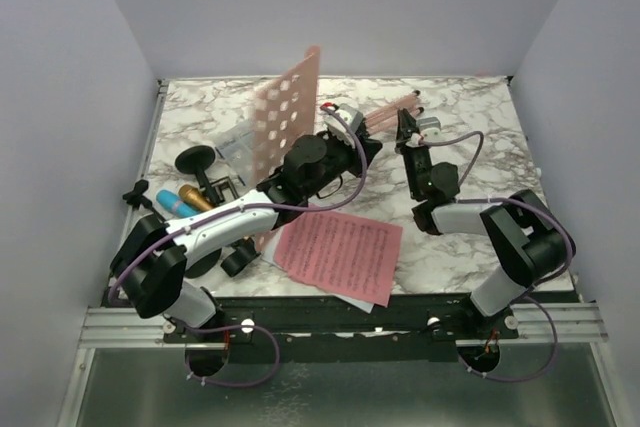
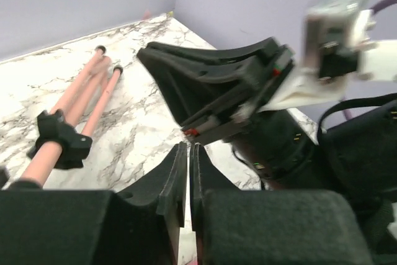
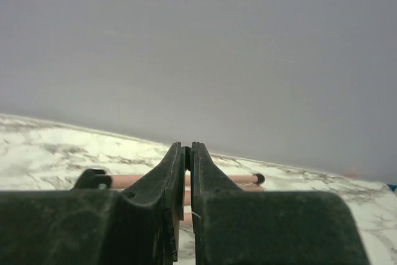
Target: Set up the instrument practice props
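Soft, even overhead light fills the enclosure, casting faint shadows on the marble bench (image 1: 480, 107); close to the left wrist lens, the right gripper blurs.

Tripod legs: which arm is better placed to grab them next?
Right, likely: tripod legs lie straight ahead of the right end effector, but off beside the left end effector.

We're on two arms now, the left arm (image 1: 215, 225) and right arm (image 1: 470, 217), pale grey links between chunky black joints, thin purple cables (image 1: 357, 172) looping alongside, and on the left gripper (image 2: 188, 146) we see matte black tapered fingers (image 2: 170, 175)
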Available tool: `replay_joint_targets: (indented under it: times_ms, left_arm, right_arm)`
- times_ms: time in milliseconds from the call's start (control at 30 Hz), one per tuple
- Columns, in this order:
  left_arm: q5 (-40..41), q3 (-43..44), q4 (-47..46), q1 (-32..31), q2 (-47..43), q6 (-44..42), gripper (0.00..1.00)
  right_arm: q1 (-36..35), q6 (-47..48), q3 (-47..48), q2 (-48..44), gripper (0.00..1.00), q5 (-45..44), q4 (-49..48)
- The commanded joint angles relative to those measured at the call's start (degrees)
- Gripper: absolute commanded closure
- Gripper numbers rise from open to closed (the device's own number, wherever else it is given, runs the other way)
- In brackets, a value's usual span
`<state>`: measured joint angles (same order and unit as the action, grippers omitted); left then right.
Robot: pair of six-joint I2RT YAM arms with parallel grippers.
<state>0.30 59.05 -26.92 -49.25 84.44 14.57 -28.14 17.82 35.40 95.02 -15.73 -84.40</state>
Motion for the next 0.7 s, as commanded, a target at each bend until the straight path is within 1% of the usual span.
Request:
replay_joint_targets:
  times_ms: [0,67,133,200,267,367,433,500,533,600,633,667]
  left_arm:
    - [0.6,-0.1,-1.3,-0.2,-0.4,3.3,0.85]
    - [2.7,-0.5,-0.6,-0.2,-1.2,4.5,0.8]
    - [2.4,-1.1,0.3,-0.1,-2.4,5.1,0.75]
    - [2.8,-2.4,1.2,-0.1,-4.2,6.9,0.67]
    - [2.9,-3.9,1.7,-0.1,-5.9,8.1,0.59]
    - [3.1,-4.7,3.5,-0.1,-8.3,9.1,0.43]
    - [3.9,-3.7,6.4,-0.1,-9.4,9.6,0.35]
    - [5.2,-1.7,11.1,-0.1,-10.4,9.8,0.28]
    - [6.2,-0.4,14.3,-0.1,-11.0,9.9,0.25]
    - [9.6,1.7,19.8,0.0,-12.7,10.7,0.21]
    - [10.9,2.4,22.0,0.1,-13.6,11.3,0.18]
    - [12.4,3.0,24.1,0.2,-15.0,11.7,0.15]
  right_arm:
    - [0.1,-11.3,-2.2,-7.3,0.99,2.2,-6.0]
    - [0.1,-12.5,-3.1,-9.2,1.0,4.0,-3.1]
    - [0.1,-13.9,-2.1,-12.4,0.99,4.3,6.5]
    - [0.2,-14.9,-0.1,-14.5,1.0,3.6,19.2]
    - [0.3,-16.0,0.2,-16.0,0.99,4.8,26.3]
    - [0.9,-13.2,3.5,-15.2,0.99,12.3,38.1]
    - [0.9,-11.1,3.3,-14.2,0.93,17.5,39.8]
    - [1.1,-9.6,4.3,-12.7,0.82,21.3,42.0]
    - [1.3,-8.5,5.5,-11.8,0.74,23.5,43.6]
    - [1.5,-5.9,6.1,-10.4,0.34,28.8,44.1]
    - [1.4,-4.6,5.9,-9.8,0.22,31.3,43.4]
    - [1.5,-2.4,5.9,-8.9,0.16,34.5,42.9]
